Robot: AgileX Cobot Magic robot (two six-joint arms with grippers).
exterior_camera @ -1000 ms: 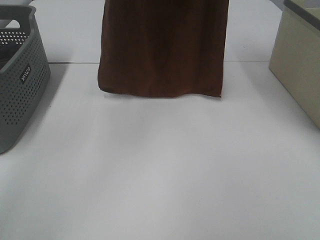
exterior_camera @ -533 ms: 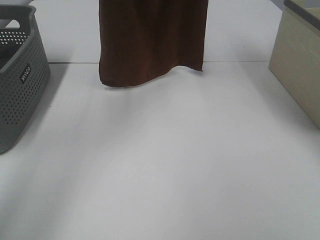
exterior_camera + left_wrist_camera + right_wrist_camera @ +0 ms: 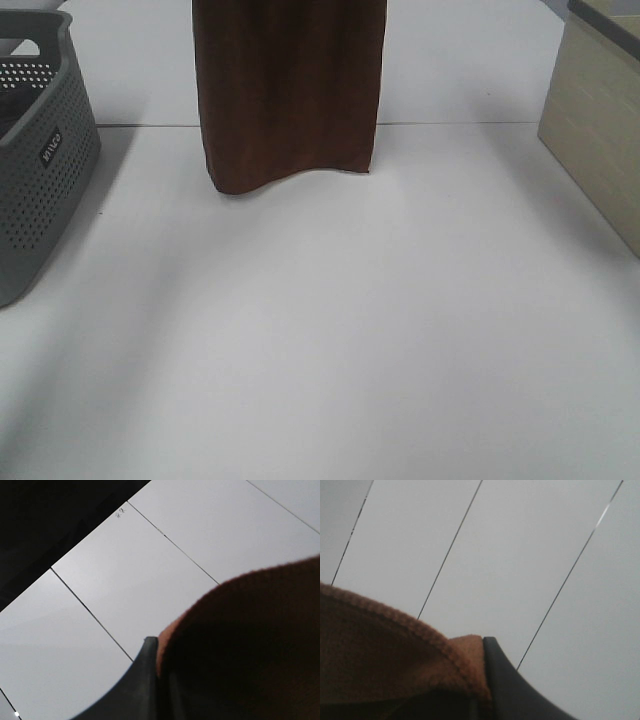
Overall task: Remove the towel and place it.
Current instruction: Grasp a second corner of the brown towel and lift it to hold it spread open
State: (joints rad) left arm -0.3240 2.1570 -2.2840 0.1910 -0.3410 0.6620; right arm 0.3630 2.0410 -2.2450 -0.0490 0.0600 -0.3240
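1. A grey perforated basket (image 3: 45, 180) is seen at the left edge of the table (image 3: 350, 330).
2. The left gripper (image 3: 157, 675) is clamped on an edge of the towel (image 3: 250, 645).
3. The towel (image 3: 290, 90) is held hanging, left of centre and outside the basket; whether its hem touches the table cannot be told.
4. The right gripper (image 3: 482, 680) is likewise closed on the towel's stitched edge.
5. A beige box (image 3: 600, 130) is seen at the far right.

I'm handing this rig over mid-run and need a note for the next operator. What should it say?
Left gripper: shut on an edge of the towel.
Right gripper: shut on the towel's edge too.
Towel: hanging upright over the table, between the grey basket and the beige box.
Done: towel lifted, outside the basket.
Left: lay it down, release.
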